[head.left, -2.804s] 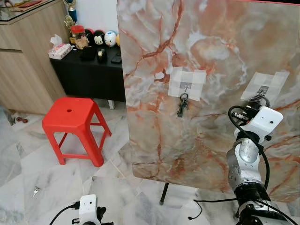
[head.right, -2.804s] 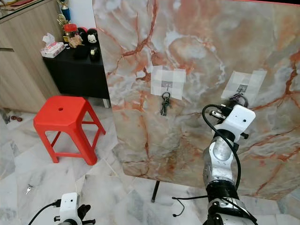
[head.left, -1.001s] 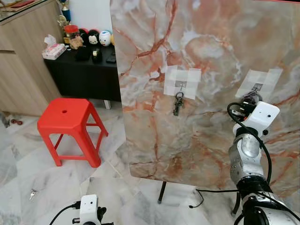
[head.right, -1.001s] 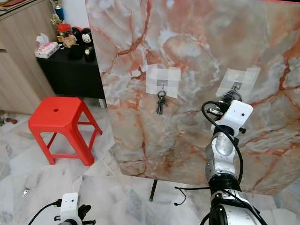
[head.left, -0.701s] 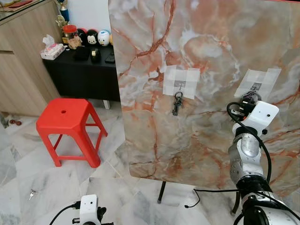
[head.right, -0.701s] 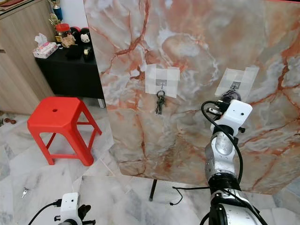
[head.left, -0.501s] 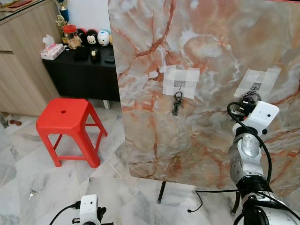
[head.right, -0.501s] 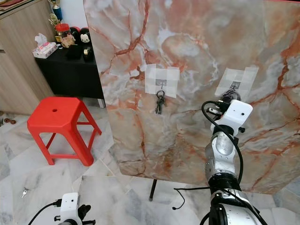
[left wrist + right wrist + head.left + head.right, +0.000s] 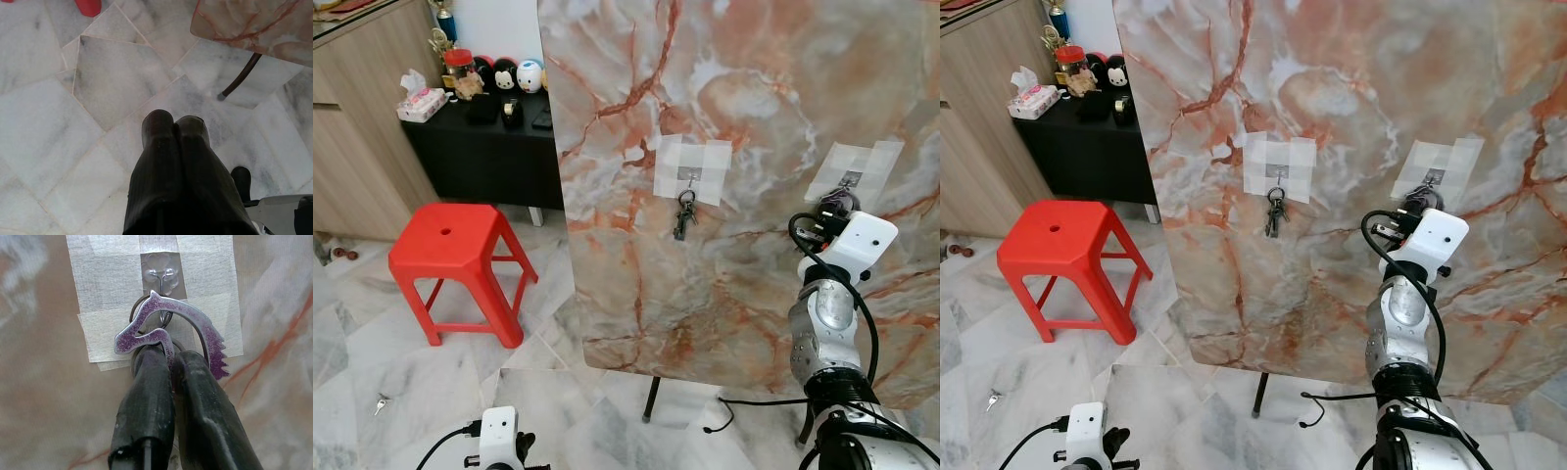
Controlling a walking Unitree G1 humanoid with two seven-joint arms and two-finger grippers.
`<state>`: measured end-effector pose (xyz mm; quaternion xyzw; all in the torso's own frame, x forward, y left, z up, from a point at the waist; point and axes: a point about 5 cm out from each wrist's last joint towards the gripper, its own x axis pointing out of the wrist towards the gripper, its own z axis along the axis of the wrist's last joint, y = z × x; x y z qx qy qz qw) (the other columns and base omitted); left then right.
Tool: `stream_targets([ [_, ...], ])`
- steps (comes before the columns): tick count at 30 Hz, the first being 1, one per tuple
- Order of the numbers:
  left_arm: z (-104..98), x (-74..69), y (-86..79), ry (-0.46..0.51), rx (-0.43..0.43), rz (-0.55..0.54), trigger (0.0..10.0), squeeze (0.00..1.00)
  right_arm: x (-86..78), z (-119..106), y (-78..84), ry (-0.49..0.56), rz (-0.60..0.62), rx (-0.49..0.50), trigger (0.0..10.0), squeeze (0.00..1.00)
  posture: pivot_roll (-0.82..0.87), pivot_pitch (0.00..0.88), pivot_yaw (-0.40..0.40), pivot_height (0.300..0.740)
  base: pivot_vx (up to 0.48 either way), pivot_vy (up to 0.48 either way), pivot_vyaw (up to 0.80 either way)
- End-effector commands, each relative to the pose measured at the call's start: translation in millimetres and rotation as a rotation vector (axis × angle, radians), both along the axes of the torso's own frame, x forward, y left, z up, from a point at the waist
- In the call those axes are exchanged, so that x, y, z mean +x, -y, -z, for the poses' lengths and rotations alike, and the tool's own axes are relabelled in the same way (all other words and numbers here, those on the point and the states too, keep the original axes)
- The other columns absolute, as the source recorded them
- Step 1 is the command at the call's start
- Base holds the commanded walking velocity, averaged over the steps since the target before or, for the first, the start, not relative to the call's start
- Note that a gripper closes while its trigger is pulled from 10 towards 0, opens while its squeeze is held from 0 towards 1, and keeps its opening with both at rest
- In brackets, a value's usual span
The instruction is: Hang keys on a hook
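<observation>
The right gripper (image 9: pixel 168 363) is closed on the purple horse-head metal keychain (image 9: pixel 168 328), whose ring sits at the clear taped hook (image 9: pixel 159 271), at 12 o'clock above the fingers. The left gripper (image 9: pixel 172 126) hangs closed.

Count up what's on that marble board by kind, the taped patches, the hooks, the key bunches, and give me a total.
Taped patches: 2, one mid-board, one further right.
Hooks: 2, one on the middle patch, one on the right patch.
Key bunches: 2, one hanging from the middle hook, one with a purple horse-head charm at the right hook, gripped by the right claw.
Total: 6.
</observation>
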<state>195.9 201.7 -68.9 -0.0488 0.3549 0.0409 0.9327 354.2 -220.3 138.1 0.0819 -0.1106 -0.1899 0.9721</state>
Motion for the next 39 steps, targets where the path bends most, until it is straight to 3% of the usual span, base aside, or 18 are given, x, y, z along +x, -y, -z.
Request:
stream_targets([
  [1,2.7,-4.9,-0.4,-0.018,0.004,0.008,10.0,0.0,0.0,-4.8,-1.2,0.024,-0.007,-0.007,10.0,0.0,0.11,0.046,-0.031,0.74,0.0,0.0,0.0],
  [16,2.8,-4.8,-0.4,-0.02,0.003,0.006,10.0,0.0,-2.0,1.4,-1.4,-0.004,-0.022,-0.009,10.0,0.0,0.11,0.045,-0.031,0.74,0.0,0.0,0.0],
  [18,2.9,-5.1,-0.5,-0.021,0.003,0.006,10.0,0.0,-2.0,1.1,-1.3,-0.003,-0.023,-0.011,10.0,0.8,0.11,0.045,-0.032,0.74,0.0,0.0,0.0],
  [19,3.0,-5.2,-0.5,-0.022,0.003,0.005,10.0,0.0,-2.0,0.9,-1.3,-0.002,-0.024,-0.012,10.0,0.8,0.11,0.046,-0.032,0.74,0.0,0.0,0.0],
  [20,3.1,-5.5,-0.6,-0.022,0.003,0.005,10.0,0.0,-1.9,0.5,-1.1,0.0,-0.025,-0.013,10.0,1.0,0.11,0.046,-0.032,0.74,0.0,0.0,0.0],
  [39,2.8,-4.9,0.0,-0.018,0.003,0.005,10.0,0.0,-1.7,-2.0,-3.4,0.02,-0.043,-0.008,10.0,1.0,0.11,0.046,-0.032,0.74,0.0,0.0,0.0],
])
